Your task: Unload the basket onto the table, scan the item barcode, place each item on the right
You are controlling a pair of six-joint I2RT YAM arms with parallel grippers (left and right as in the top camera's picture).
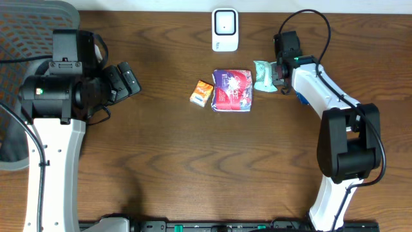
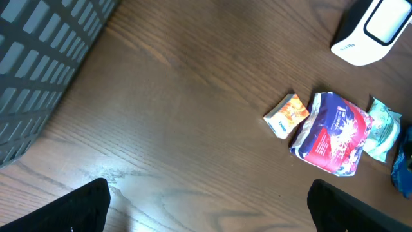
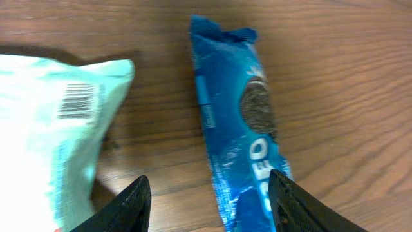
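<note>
The right gripper (image 3: pixel 207 177) is hanging over the table (image 1: pixel 161 167) with its fingers (image 3: pixel 136 203) standing apart, pinching nothing. A blue cookie packet (image 3: pixel 235 122) is lying flat on the wood directly beneath it, running lengthwise between the fingers; bare wood is showing between the packet and one finger, while its other edge is lying just beside the other finger, and I cannot tell whether they are touching. Beyond the first finger, a mint-green packet (image 3: pixel 58 129) is lying with its barcode (image 3: pixel 77 100) facing up. Further out from the gripper, a red, white and blue pouch (image 1: pixel 232 90) is lying just beside the mint-green packet, and a small orange packet (image 1: pixel 203 92) is lying just past the pouch. The white scanner (image 1: pixel 225 29) is standing near the table's far edge, apart from the gripper. The left gripper (image 1: pixel 129 80) is hovering well away across the table, its fingers (image 2: pixel 84 206) spread wide and holding nothing; a grey slotted basket (image 1: pixel 38 19) is showing behind it.
</note>
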